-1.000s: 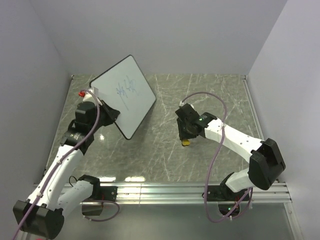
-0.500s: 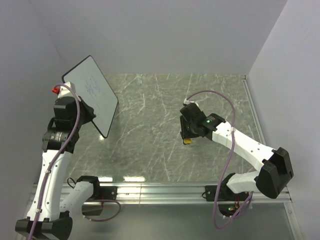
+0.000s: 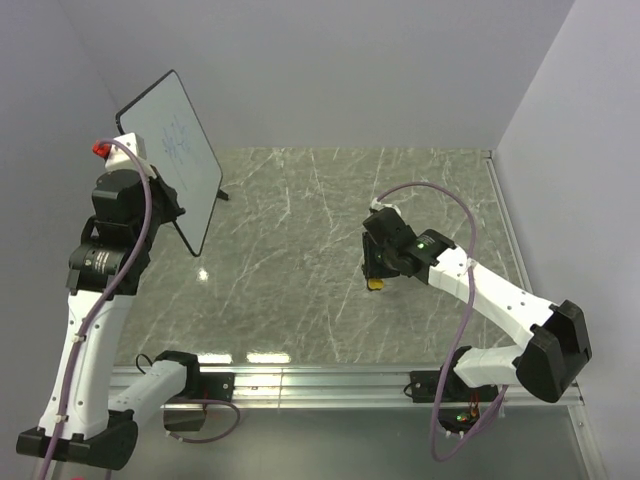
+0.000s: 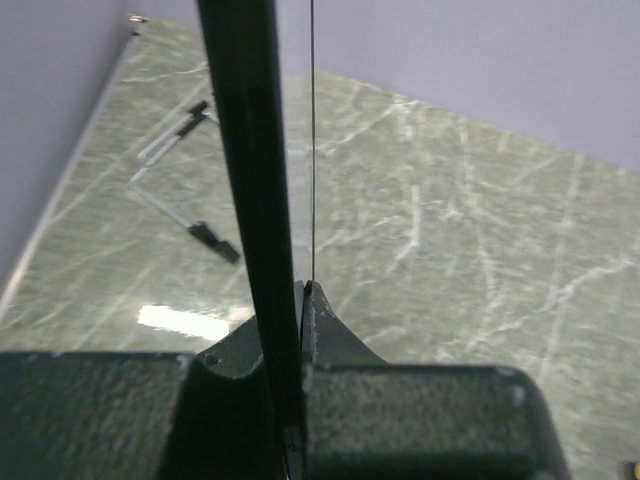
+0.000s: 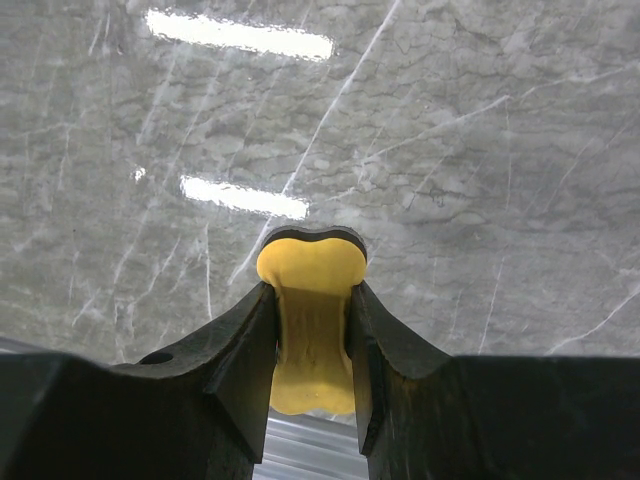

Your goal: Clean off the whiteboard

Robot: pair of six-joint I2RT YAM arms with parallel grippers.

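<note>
**Board (image 3: 172,145) raised in the left gripper (image 3: 158,205), eraser (image 3: 373,284) pinched in the right gripper (image 3: 374,272): bring the two together.**

The left gripper is clamped on the board's lower edge. It holds the board nearly upright above itself and off the table (image 3: 300,260), with the blue scribbles (image 3: 178,140) facing the right arm. The right gripper grasps the yellow eraser, which juts past its fingertips, well apart from the board. To wipe well, I judge: set the eraser's flat face square to the board, press lightly so the thin edge grip does not slip, and overlap strokes across the scribbles.
</note>
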